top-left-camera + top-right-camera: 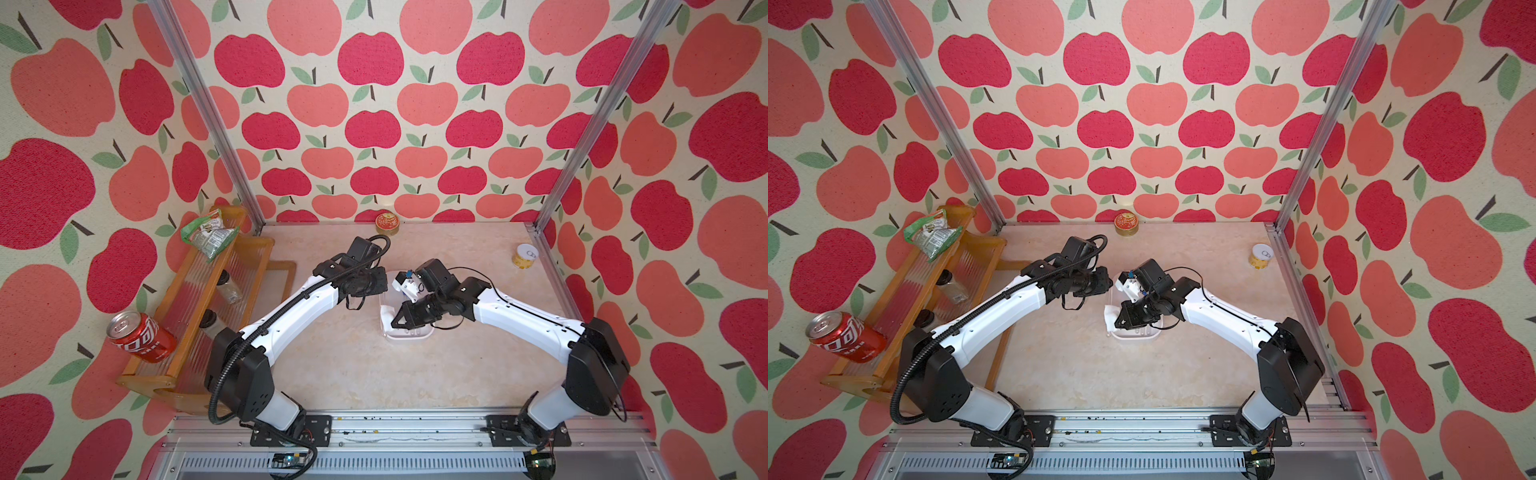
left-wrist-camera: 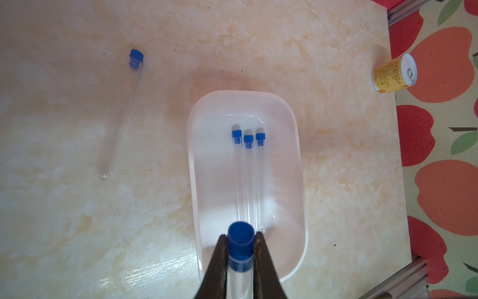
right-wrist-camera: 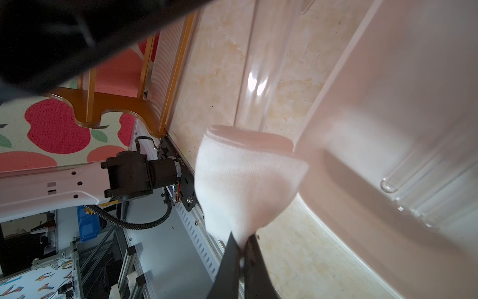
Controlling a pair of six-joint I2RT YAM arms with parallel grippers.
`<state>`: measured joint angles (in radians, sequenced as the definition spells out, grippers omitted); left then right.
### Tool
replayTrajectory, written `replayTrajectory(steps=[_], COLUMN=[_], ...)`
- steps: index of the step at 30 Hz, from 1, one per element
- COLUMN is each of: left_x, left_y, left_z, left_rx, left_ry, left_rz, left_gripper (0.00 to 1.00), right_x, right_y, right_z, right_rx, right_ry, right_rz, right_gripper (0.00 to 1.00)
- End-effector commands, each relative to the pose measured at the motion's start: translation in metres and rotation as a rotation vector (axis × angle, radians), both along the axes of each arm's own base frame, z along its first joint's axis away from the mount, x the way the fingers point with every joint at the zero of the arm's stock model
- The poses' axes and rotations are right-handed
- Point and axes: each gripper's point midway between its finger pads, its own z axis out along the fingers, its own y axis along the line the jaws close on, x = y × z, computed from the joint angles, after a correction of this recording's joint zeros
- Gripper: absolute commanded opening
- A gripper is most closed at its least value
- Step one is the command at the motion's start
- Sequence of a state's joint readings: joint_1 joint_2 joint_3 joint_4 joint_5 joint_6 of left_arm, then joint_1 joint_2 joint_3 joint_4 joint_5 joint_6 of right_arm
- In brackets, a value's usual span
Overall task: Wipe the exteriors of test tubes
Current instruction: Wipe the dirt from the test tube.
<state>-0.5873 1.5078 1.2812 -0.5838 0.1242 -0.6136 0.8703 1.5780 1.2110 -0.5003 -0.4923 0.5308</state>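
Over one end of the white tray [image 2: 196,155], grips one test tube [image 2: 239,271] just under its blue cap, left pincer [image 2: 240,235] clamped on the glass. Meets that tube farther along with a folded white cloth [image 3: 243,186], pinched tight in the right pincer [image 3: 241,236]; wrapped round or only beside, cannot tell. Side by side inside the tray, three more tubes [image 2: 248,176]; loose on the surface [image 2: 258,51], a fifth tube [image 2: 119,114]. From the tray: yellow can [image 1: 524,255] at 2 o'clock, red-gold tin [image 1: 387,223] at 12, wooden rack [image 1: 141,380] at 9.
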Motion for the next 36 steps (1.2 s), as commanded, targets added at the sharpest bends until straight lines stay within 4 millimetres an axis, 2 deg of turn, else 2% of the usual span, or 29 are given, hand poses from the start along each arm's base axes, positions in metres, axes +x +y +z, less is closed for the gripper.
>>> replayTrajectory(steps=[1,10,14,22,32,36], left_x=[-0.002,-0.009,-0.010,-0.003,0.005,0.005], left_y=[-0.011,-0.016,-0.017,-0.014,-0.010,-0.013], left_z=[0.014,0.014,0.014,0.024,0.038,0.041], left_rx=[-0.075,-0.094,-0.101,-0.121,-0.171,-0.191], left_ry=[-0.040,-0.041,-0.049,-0.074,-0.091,-0.088], left_rz=[-0.001,-0.018,-0.020,-0.009,-0.001,-0.005], left_gripper=[0.13,0.14,0.14,0.14,0.15,0.15], right_x=[0.006,0.041,0.046,0.030,-0.009,-0.013], right_y=[0.001,-0.003,0.000,-0.003,-0.016,-0.018], right_z=[0.002,0.015,0.021,0.015,0.004,-0.001], right_rx=[0.008,0.021,0.022,0.028,0.003,-0.010], right_ry=[-0.009,-0.028,-0.036,-0.006,0.030,0.035], right_rz=[-0.036,-0.108,-0.098,-0.092,-0.067,-0.058], right_gripper=[0.00,0.00,0.00,0.00,0.00,0.00])
